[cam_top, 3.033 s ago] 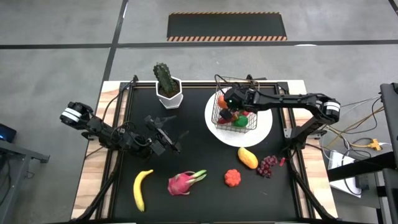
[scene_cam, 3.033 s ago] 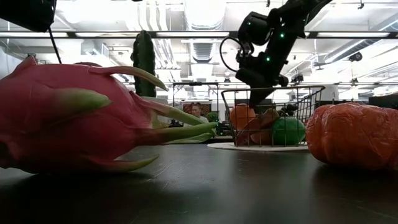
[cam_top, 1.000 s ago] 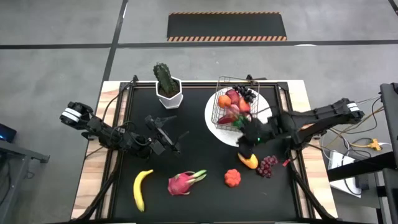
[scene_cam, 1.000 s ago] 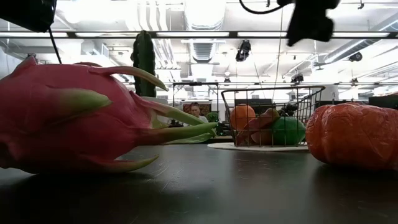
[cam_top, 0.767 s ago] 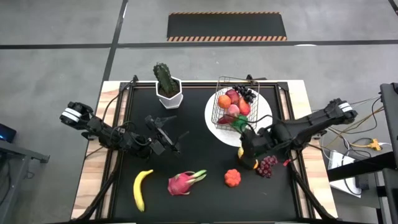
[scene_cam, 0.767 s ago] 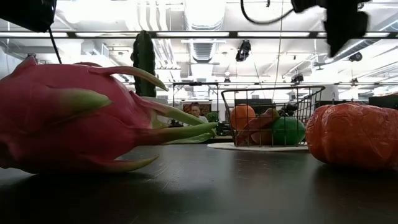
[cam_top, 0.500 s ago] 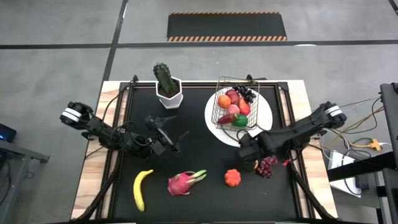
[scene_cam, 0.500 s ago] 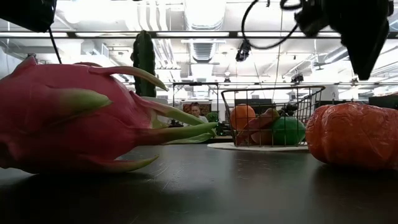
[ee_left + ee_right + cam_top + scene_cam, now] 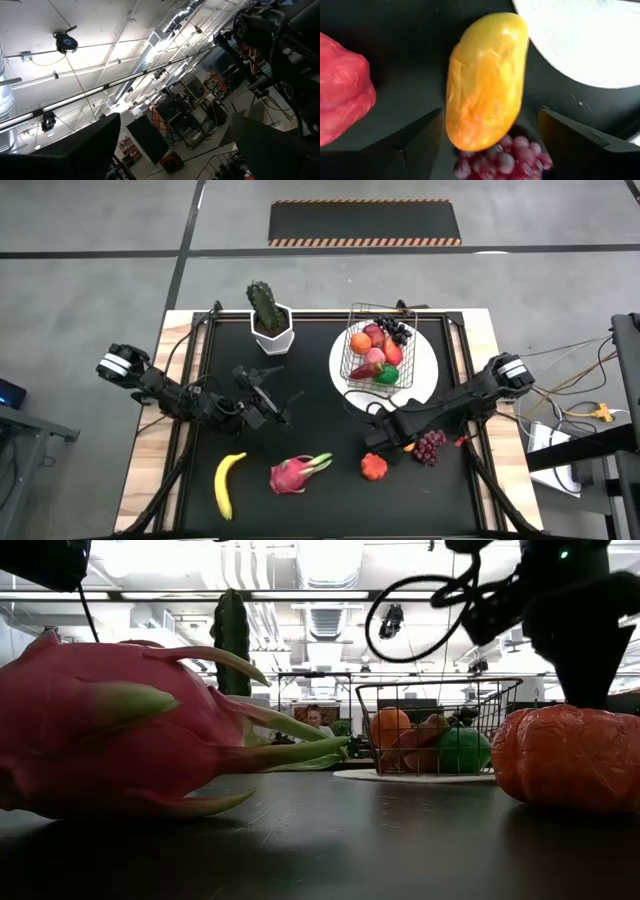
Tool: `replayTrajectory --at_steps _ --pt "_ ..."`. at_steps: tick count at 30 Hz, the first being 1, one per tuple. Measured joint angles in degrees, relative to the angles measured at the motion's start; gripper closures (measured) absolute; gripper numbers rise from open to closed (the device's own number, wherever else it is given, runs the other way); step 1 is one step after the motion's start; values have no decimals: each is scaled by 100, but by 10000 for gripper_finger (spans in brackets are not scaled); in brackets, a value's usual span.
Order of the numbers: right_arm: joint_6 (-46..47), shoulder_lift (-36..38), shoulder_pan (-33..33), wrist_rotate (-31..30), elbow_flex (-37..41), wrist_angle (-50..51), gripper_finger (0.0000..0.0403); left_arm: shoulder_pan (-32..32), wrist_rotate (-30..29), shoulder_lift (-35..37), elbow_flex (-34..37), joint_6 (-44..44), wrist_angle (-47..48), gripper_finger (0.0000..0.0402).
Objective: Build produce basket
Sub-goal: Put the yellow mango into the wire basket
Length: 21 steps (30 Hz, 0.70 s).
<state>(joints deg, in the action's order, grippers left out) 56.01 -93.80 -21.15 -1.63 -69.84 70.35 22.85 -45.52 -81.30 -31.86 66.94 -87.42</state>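
The mango (image 9: pixel 487 80) lies on the black mat beside the white plate (image 9: pixel 420 385), and my right gripper (image 9: pixel 490 111) hangs open over it with a finger on either side; no touch shows. From above, only a sliver of the mango (image 9: pixel 408 446) shows under the right gripper (image 9: pixel 388 432). The wire basket (image 9: pixel 378 355) stands on the plate with several fruits inside. Purple grapes (image 9: pixel 430 445) and the red pomegranate (image 9: pixel 374 467) lie close by. The dragon fruit (image 9: pixel 296 473) and banana (image 9: pixel 228 485) lie near the front. My left gripper (image 9: pixel 277 406) waits open at mid-left.
A green cactus in a white pot (image 9: pixel 268 320) stands at the far side, left of the basket. In the low view the dragon fruit (image 9: pixel 130 730) and pomegranate (image 9: pixel 565 755) fill the foreground, with the right arm above the pomegranate. Bare mat lies between the two arms.
My right gripper has gone from the plate's near rim toward the table's near edge and down, until its fingers straddle the mango. The fruits on the mat have stayed where they were.
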Motion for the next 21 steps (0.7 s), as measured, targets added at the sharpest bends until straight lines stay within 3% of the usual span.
replayTrajectory --at_steps 10,21 --pt "-166 -493 -11 0 46 -209 127 0 -2 0 0 0 4 45" --pt "-330 -313 -24 -205 65 -355 244 0 0 0 0 -22 7 45"
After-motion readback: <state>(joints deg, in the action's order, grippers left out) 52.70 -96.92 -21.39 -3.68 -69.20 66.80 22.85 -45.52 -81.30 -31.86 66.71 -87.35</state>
